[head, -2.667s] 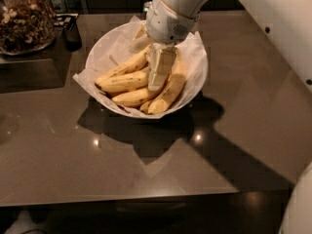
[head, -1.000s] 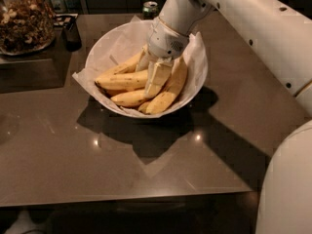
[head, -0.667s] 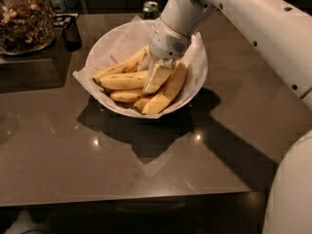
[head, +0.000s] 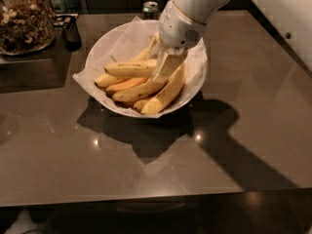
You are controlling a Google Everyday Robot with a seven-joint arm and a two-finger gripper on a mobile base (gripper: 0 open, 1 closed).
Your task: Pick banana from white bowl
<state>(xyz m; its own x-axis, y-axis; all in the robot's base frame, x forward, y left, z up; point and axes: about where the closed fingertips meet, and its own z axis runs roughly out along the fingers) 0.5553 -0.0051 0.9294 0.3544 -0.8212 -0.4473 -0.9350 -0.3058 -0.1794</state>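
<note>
Camera view, nearest first: the dark, glossy worktop [head: 146,169] lies bare in front, with the shadows of the bowl and the arm across it.

Further in stands the white bowl [head: 100,45], wide and round, lined with crumpled white paper [head: 80,77] that spills over its left rim. It holds a heap of yellow fruit. The banana [head: 168,94], long, thick and gently curved, lies at the right of the heap against the near-right wall. Its lower end is near the front rim and its upper end runs up under the tool. To its left the other bananas [head: 131,68] lie stacked roughly crosswise, touching one another. One is on top, a shorter one is at the left edge and darker ones are beneath.

The tool [head: 166,66] reaches down into the bowl from the upper right on a white arm [head: 195,4]. Its tip sits among the fruit, touching the upper end of the banana and the pile beside it. It is closed, gripping a banana.

Behind the bowl, just past its far rim, stands a green can [head: 150,8]. At the far left a glass jar [head: 24,16] is filled with mixed nuts, and a small dark object [head: 72,33] stands beside it.
</note>
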